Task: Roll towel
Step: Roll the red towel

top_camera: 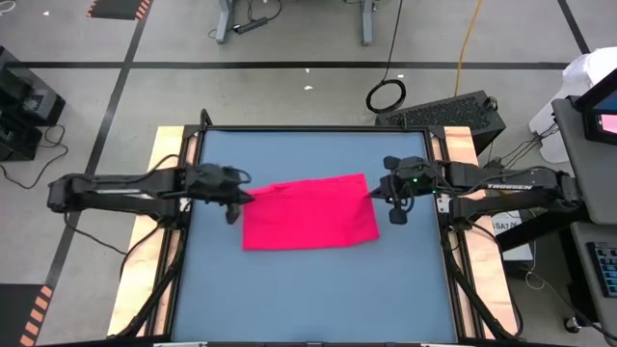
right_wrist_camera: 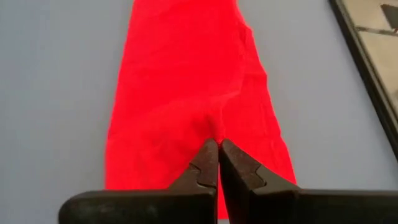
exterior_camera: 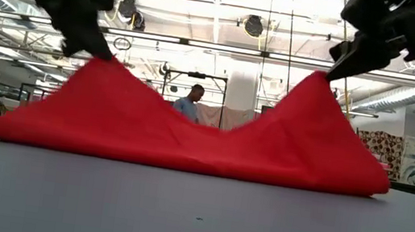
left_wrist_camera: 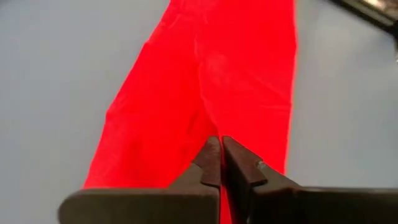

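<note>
The towel (top_camera: 308, 212) lies on the blue table (top_camera: 308, 289) between the 2 grippers, stretched from one to the other. The left gripper (top_camera: 249, 196) is clenched on the towel's far-left corner, and the right gripper (top_camera: 371, 190) is clenched on the corner at the opposite end of the same edge.

In the low view, each pinched corner is lifted off the table into a peak: 1 peak hangs from the left gripper (exterior_camera: 106, 55) and the other from the right gripper (exterior_camera: 329, 74). The cloth (exterior_camera: 187, 142) sags into a dip midway between the 2 peaks, and its lower edge rests on the tabletop (exterior_camera: 194, 212) beneath both grippers. Beyond the dip, a person (exterior_camera: 190, 101) stands in the room behind the table.

In the left wrist view, the 2 dark fingers (left_wrist_camera: 208, 163) are pressed together with red fabric caught at their tips, and the towel (left_wrist_camera: 205, 93) runs straight ahead, away from the gripper, as a long band over the blue surface. The right wrist view shows the same from the other end: fingers (right_wrist_camera: 208, 163) closed tight on a fold of the towel (right_wrist_camera: 193, 93), the cloth spreading forward from the tips, with the table's dark rim (right_wrist_camera: 367, 68) off to one side.
</note>
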